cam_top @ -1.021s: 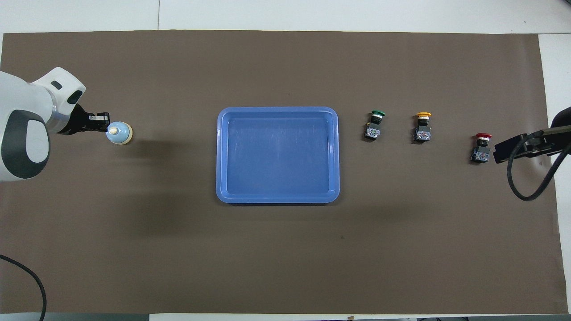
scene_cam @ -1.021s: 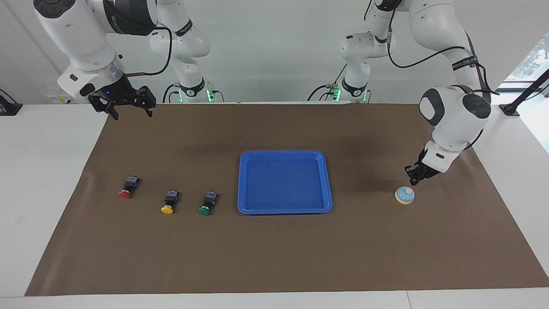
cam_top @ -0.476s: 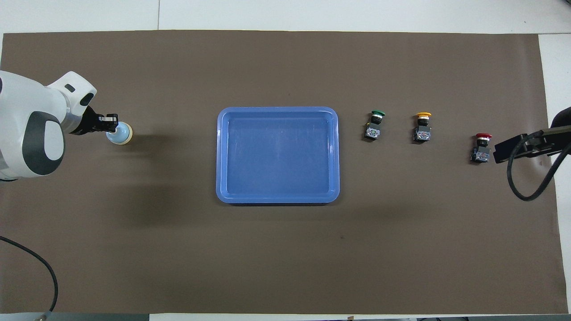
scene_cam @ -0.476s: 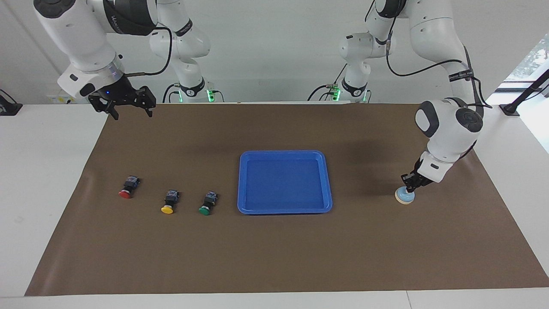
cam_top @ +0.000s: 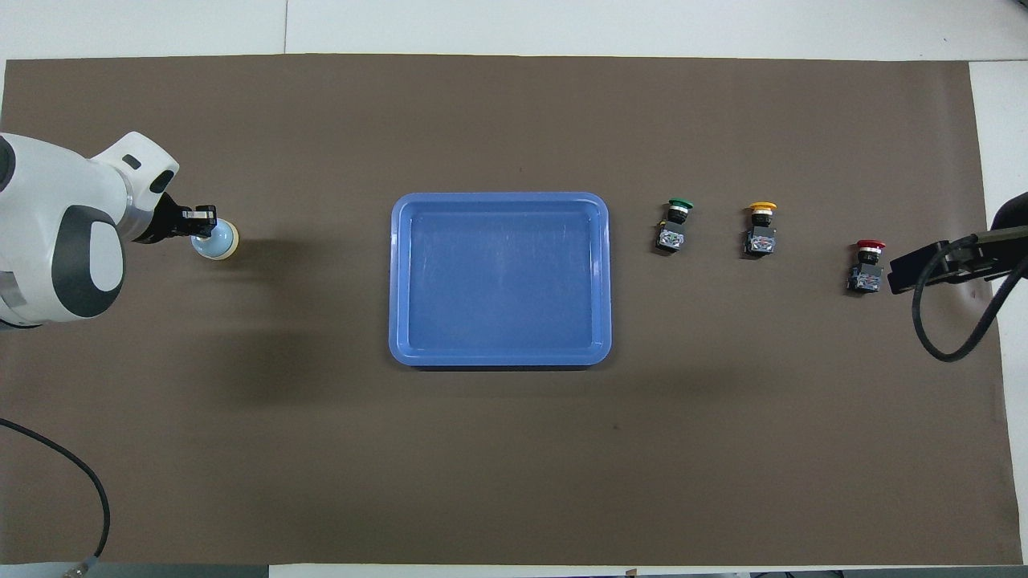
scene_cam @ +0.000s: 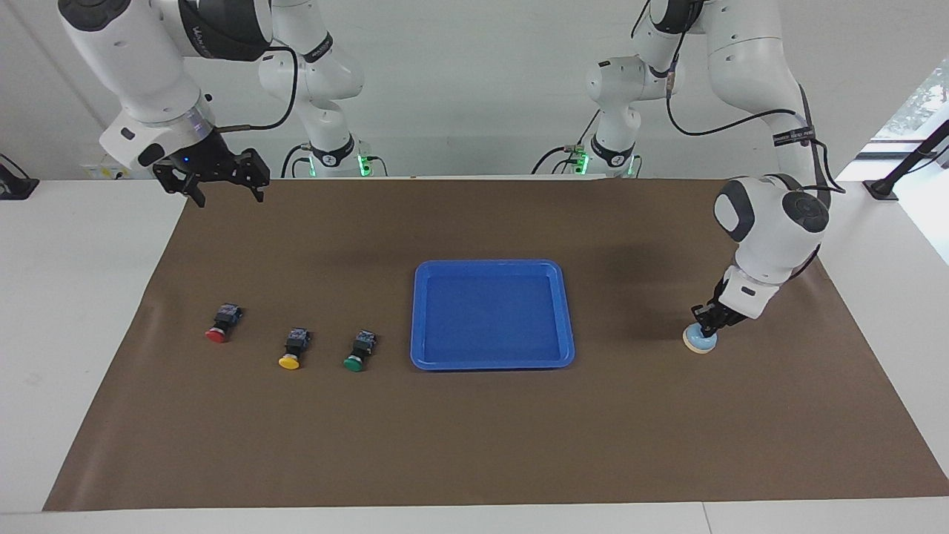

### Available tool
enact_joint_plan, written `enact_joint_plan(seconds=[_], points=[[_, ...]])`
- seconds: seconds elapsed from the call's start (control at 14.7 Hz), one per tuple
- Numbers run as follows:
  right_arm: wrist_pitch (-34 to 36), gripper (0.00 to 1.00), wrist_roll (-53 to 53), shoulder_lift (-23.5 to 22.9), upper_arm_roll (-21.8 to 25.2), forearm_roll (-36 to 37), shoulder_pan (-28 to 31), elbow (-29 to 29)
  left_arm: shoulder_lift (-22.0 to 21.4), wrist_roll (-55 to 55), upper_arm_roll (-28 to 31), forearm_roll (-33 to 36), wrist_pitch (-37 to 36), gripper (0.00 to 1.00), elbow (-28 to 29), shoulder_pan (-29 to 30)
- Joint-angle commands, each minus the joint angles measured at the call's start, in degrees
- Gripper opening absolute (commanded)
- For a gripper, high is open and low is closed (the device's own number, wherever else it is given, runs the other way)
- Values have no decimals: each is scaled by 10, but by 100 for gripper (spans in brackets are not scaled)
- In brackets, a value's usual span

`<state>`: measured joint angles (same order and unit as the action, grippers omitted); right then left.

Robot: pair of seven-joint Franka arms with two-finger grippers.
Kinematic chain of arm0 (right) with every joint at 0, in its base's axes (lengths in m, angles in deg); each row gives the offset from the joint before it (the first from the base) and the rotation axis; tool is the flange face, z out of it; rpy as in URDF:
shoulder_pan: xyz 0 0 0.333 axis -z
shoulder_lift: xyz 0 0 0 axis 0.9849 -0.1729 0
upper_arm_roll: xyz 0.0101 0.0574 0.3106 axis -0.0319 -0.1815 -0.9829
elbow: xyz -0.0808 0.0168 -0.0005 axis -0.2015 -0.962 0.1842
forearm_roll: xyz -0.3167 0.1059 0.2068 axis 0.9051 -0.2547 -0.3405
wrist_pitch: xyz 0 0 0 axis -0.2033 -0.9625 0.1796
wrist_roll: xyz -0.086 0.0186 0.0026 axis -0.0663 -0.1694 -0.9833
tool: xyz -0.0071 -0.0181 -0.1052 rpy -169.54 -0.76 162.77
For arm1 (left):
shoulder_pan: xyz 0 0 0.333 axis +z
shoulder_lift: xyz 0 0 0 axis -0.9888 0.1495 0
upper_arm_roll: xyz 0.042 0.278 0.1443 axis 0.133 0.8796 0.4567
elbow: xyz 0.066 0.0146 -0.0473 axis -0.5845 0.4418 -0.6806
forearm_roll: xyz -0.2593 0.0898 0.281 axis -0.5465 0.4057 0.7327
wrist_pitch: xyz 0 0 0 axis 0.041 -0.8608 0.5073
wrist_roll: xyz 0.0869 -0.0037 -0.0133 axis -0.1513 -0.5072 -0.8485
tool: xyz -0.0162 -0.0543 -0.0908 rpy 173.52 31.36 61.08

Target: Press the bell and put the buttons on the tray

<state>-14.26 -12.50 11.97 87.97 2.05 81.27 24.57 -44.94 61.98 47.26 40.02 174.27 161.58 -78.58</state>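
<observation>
The light-blue bell (scene_cam: 700,341) (cam_top: 218,242) sits on the mat toward the left arm's end of the table. My left gripper (scene_cam: 706,323) (cam_top: 206,230) is shut, its tips resting on the top of the bell and hiding the knob. The blue tray (scene_cam: 492,363) (cam_top: 499,359) lies at the middle of the mat with nothing in it. The green button (scene_cam: 359,351) (cam_top: 675,225), yellow button (scene_cam: 293,348) (cam_top: 760,228) and red button (scene_cam: 222,323) (cam_top: 866,266) lie on their sides in a row toward the right arm's end. My right gripper (scene_cam: 225,188) hangs open, high over the mat's edge at the right arm's end.
A brown mat (scene_cam: 474,445) (cam_top: 514,466) covers most of the white table. A black cable (cam_top: 948,321) hangs from the right arm beside the red button. Another cable (cam_top: 72,490) loops at the mat's edge near the left arm.
My left gripper has come down from above the bell onto its top. The right arm, tray and buttons have not moved.
</observation>
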Motion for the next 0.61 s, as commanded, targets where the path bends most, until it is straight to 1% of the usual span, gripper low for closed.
enact_joint_plan(seconds=[0.0, 0.14, 0.2, 0.34, 0.41, 0.54], points=[[2, 100, -2, 8, -5, 3, 7, 6, -13, 2, 3, 4, -40, 0, -13, 7], [2, 100, -2, 9, -5, 3, 7, 6, -49, -5, 3, 3, -88, 0, -22, 7], [2, 100, -2, 9, -5, 3, 7, 6, -66, -5, 3, 3, -118, 4, -28, 7], [2, 100, -2, 9, -5, 3, 7, 6, -93, -5, 2, 3, -187, 42, -53, 6], [2, 100, -2, 9, -5, 3, 6, 6, -109, -5, 2, 3, -215, 56, -60, 6], [2, 100, -2, 9, -5, 3, 7, 6, -153, -5, 2, 1, -251, 96, -61, 6]])
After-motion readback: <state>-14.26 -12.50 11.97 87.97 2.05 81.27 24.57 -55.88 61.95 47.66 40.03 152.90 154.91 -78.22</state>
